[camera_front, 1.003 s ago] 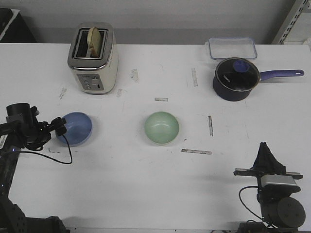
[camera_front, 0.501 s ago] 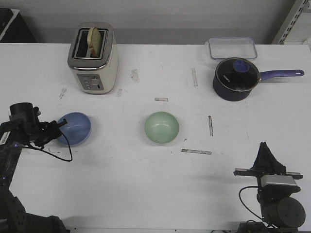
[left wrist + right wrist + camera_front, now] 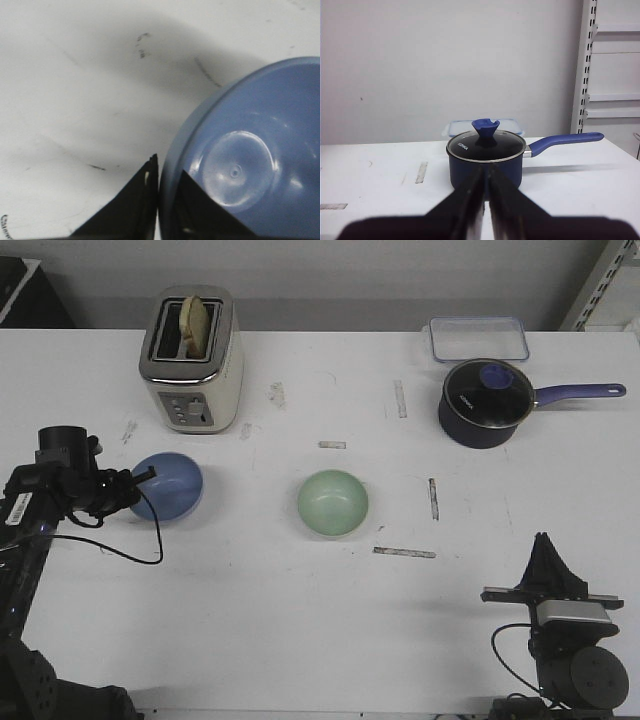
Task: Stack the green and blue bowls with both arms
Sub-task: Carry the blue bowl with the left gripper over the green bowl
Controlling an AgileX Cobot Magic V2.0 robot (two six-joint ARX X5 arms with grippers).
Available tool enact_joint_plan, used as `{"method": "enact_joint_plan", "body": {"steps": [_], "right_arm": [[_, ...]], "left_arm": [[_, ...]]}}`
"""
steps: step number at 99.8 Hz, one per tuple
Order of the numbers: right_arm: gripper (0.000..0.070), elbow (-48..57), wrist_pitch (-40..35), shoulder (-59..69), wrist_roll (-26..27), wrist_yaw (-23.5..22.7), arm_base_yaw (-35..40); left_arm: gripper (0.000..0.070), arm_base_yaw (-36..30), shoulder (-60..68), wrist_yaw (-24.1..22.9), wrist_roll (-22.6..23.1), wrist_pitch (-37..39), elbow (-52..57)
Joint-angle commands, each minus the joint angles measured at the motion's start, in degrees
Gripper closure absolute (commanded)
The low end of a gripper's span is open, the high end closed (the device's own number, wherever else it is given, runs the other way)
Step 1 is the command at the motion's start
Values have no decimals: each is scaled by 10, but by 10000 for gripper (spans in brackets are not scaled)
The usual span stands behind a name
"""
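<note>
Two small round glossy bowls on the scuffed white worktop (image 3: pixel 300 620). Green bowl (image 3: pixel 333 502) is the landmark: pale mint, smooth, sitting upright and free. Blue bowl (image 3: pixel 168 486), periwinkle with a shiny circular base, lies well to its left, rim pinched between the left gripper (image 3: pixel 133 488) jaws, one finger inside, one outside. Right gripper (image 3: pixel 545 552) sits near and to its right, jaws pressed together, holding nothing. One navy saucepan (image 3: pixel 487 403) with glass lid, one toaster (image 3: pixel 192 360).

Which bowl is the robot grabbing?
The blue bowl. The left tool pinches its rim, one finger inside and one outside. The green bowl sits alone mid-table, untouched.
</note>
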Motion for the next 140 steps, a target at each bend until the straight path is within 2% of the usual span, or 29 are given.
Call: {"method": "enact_joint_plan", "body": {"steps": [1, 23, 38, 69, 95, 121, 140], "right_arm": [[696, 3, 6, 0, -3, 0, 1], [696, 3, 6, 0, -3, 0, 1], [696, 3, 6, 0, -3, 0, 1], [696, 3, 6, 0, -3, 0, 1], [696, 3, 6, 0, -3, 0, 1], [696, 3, 6, 0, -3, 0, 1], [696, 3, 6, 0, -3, 0, 1]], "left_arm": [[699, -22, 10, 1, -11, -7, 30], [699, -136, 28, 1, -57, 5, 91], [699, -228, 65, 2, -89, 54, 124], [699, -374, 146, 2, -92, 88, 176], [699, -416, 169, 2, -90, 101, 176], [694, -419, 177, 2, -90, 102, 176], [571, -418, 175, 2, -90, 102, 179]]}}
